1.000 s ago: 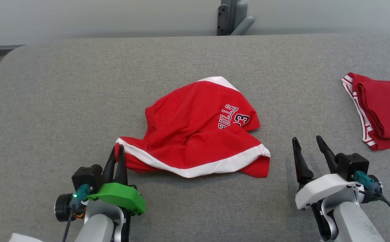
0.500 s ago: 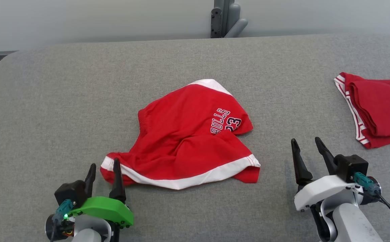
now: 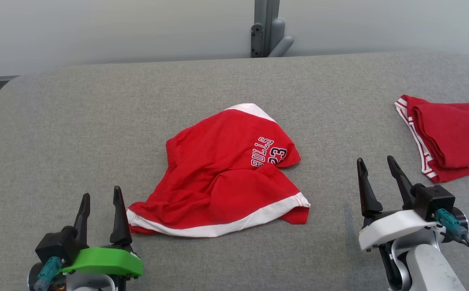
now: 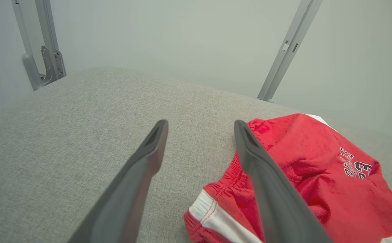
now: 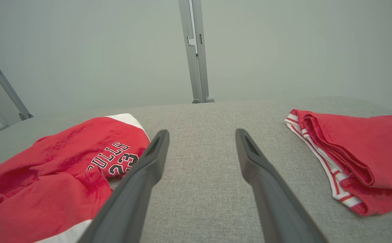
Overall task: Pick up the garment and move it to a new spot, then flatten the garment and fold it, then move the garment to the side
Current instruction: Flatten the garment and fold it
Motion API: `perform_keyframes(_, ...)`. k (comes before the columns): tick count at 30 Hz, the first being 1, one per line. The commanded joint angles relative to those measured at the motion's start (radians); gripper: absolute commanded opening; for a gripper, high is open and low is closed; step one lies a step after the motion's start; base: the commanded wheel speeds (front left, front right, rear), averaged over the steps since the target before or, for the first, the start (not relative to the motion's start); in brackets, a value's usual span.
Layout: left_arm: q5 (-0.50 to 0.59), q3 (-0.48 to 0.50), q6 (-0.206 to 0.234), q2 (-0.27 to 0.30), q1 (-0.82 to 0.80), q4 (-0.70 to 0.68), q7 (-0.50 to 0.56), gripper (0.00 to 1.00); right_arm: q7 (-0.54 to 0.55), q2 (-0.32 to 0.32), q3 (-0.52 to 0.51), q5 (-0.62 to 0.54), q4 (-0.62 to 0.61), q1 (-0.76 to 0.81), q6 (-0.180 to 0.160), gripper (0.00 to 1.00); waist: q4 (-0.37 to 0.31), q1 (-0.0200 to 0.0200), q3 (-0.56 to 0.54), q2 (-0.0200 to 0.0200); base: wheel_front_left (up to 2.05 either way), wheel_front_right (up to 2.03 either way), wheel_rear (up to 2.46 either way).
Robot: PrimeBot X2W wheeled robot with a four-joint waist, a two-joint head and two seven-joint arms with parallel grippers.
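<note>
Grey fabric-covered table (image 3: 97,121) under a pale, plain wall (image 3: 117,28), with a grey metal post (image 3: 263,28) standing behind the far edge. Near the middle of the cloth, red basketball shorts (image 3: 218,182) with white trim and the lettering "BULLS 23", turned sideways from the head camera. Lying loose and crumpled, one part bunched over another, not flat and not folded, white band along the near edge. At the lower left, left gripper (image 3: 101,192) with green housing, fingers spread apart and nothing between them, grey cloth and a corner of the shorts seen through the gap from the wrist camera. Inner finger just beside the near-left corner of the shorts; not touching. At the lower right, right gripper (image 3: 375,159) with white housing, fingers also spread wide and empty, well apart from the shorts, pointing at the far edge. On the far right, folded red garment (image 3: 453,137) with red-and-white striped trim, lying apart from both grippers.
</note>
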Motion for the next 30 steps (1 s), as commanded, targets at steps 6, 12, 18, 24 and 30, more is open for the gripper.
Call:
perform_keyframes(6,0.038,0.014,-0.002,0.001,0.062,-0.110,-0.003,1.00,-0.003,0.001,0.013,-0.023,-0.074,0.044,-0.001,1.00,-0.010,0.0000,-0.029,0.0069,0.00,0.00,0.00)
perform_keyframes(12,0.054,0.027,-0.003,0.001,0.131,-0.179,-0.003,1.00,-0.003,0.002,0.047,-0.006,-0.152,0.090,-0.001,1.00,-0.018,0.0000,-0.052,0.0069,0.00,0.00,0.00)
perform_keyframes(18,0.068,0.024,-0.012,0.001,0.166,-0.191,-0.002,1.00,-0.003,0.002,0.069,0.003,-0.184,0.134,-0.001,1.00,-0.016,0.0000,-0.063,0.0069,0.00,0.00,0.00)
perform_keyframes(24,0.075,0.028,-0.012,0.001,0.172,-0.197,-0.002,1.00,-0.003,0.002,0.064,0.006,-0.186,0.146,-0.001,1.00,-0.015,0.0000,-0.063,0.0069,0.00,0.00,0.00)
perform_keyframes(30,0.085,0.026,-0.014,0.001,0.166,-0.197,-0.002,1.00,-0.003,0.002,0.063,0.004,-0.181,0.139,-0.001,1.00,-0.014,0.0000,-0.056,0.0069,0.00,0.00,0.00)
